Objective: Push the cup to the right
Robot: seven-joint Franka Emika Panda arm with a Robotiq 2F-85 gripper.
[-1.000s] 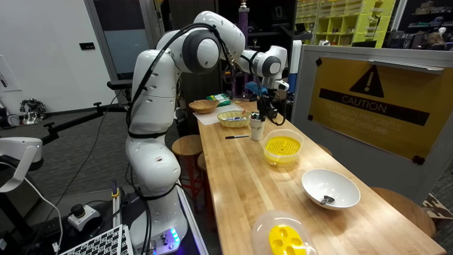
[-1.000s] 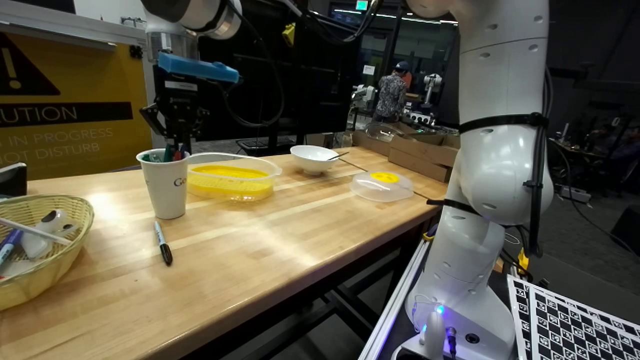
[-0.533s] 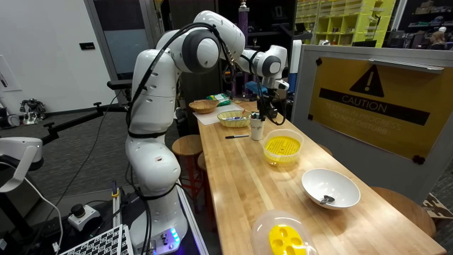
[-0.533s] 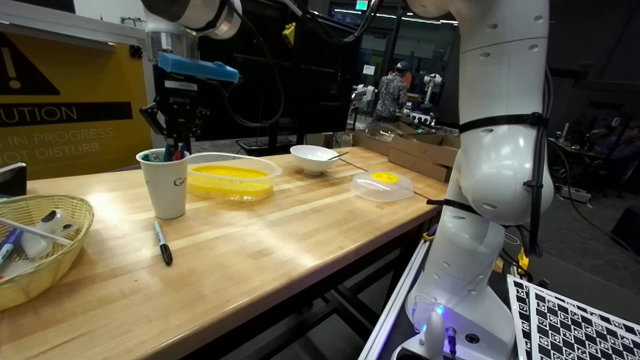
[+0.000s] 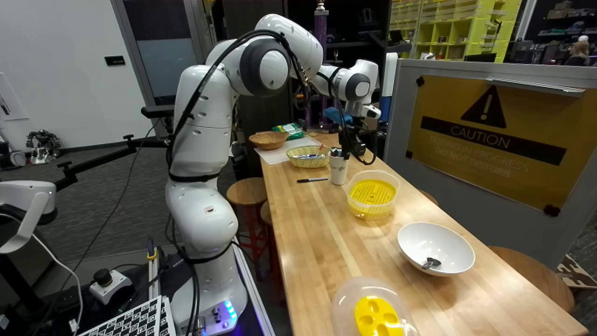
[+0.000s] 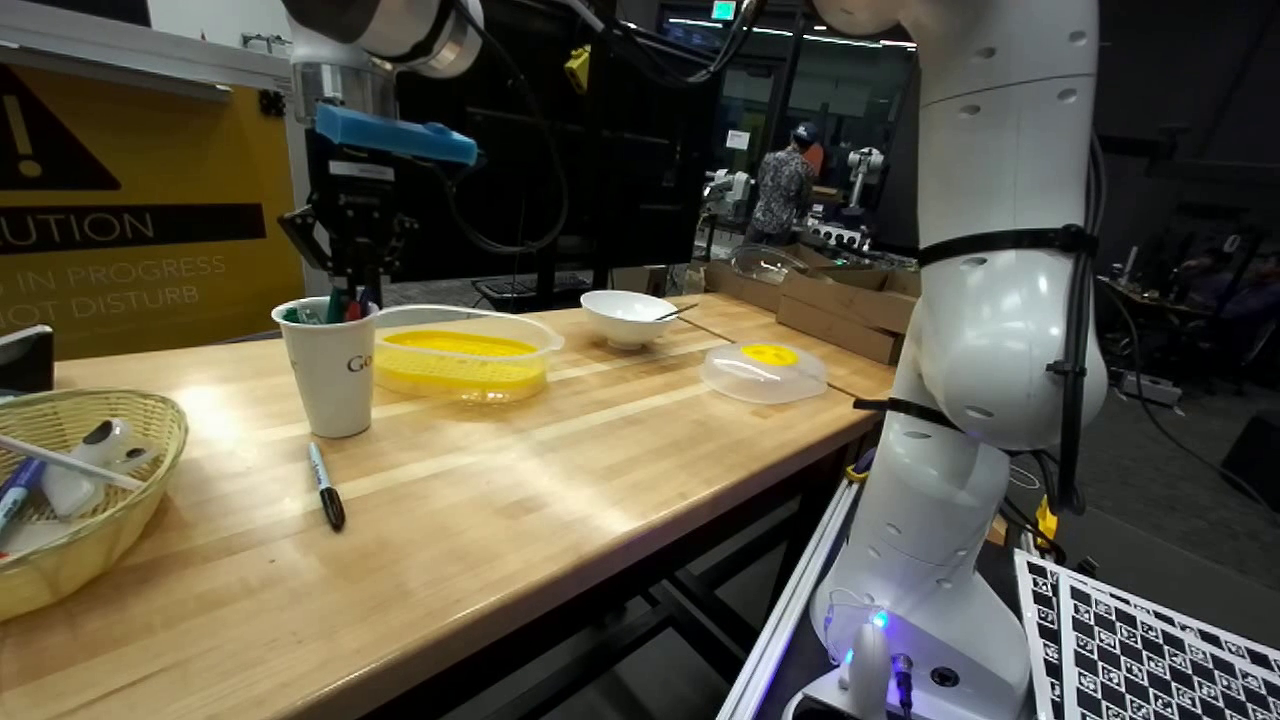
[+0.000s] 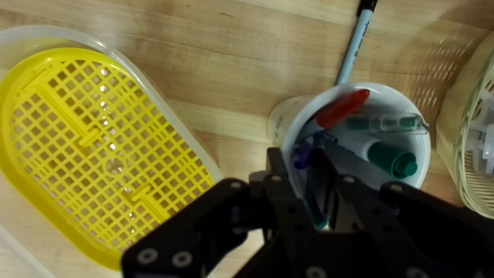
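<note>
“Cup (image 6: 330, 388): where, and held?”

“Upright on the table (image 6: 480, 580), pens (image 7: 390, 158) inside. My gripper (image 7: 298, 156) straddles its rim, fingers narrowly parted; I can't tell whether they pinch.”

“Obstacles, left to right?”

“In an exterior view: basket (image 6: 100, 550), loose marker (image 6: 325, 485), clear tub (image 6: 545, 338) just beside the cup, bowl (image 6: 622, 322), yellow-topped dome (image 6: 725, 378).”

“Room?”

“Table stretches in front of tub and bowl to its edge.”

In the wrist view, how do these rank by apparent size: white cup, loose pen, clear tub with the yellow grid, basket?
1. Clear tub, even cut off by the frame
2. White cup
Last: loose pen
Basket: only part shows, so its place against the cup is unsure; it looks larger than the pen.
</note>
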